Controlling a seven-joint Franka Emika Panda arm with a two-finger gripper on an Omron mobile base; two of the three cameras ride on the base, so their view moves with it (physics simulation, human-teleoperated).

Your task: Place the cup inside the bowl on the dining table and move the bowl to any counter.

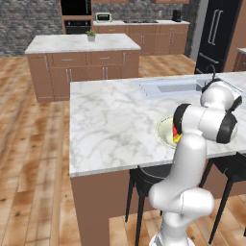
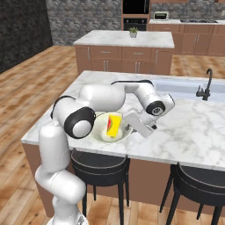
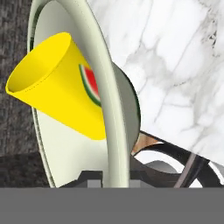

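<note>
Item: yellow cup (image 3: 57, 87), conical, with a watermelon-slice print on its side. Location: inside the bowl, lying tilted against the inner wall rather than standing upright. First part of the task judged complete.

Item: cream bowl (image 2: 102, 132), wide and shallow, greenish rim. Location: on the marble worktop (image 1: 110, 120) of the dining table, near its front edge, above the black stools (image 2: 99, 165). The hand view shows the rim (image 3: 109, 109) running edge-on up the middle of the frame.

Item: hand (image 2: 128, 128), at the bowl's rim on the sink side. State: fingers drawn nearly together with the rim passing between them, so judged clamped on the bowl's rim. The fingertips themselves are hidden at the bottom of the hand view.

Item: sink (image 1: 168, 87) with black faucet (image 2: 205, 85), set into the same worktop, well apart from the bowl.

Item: island counter (image 1: 81, 44), marble top, brown drawer cabinets, small potted plant (image 1: 91, 35) on it. Location: beyond the dining table, across open wooden floor. Nothing of the task on it.

Outstanding: bowl not yet carried off the dining table. Lift, transport to a counter and set-down all remain. Whether the bowl is already raised off the marble cannot be told.
</note>
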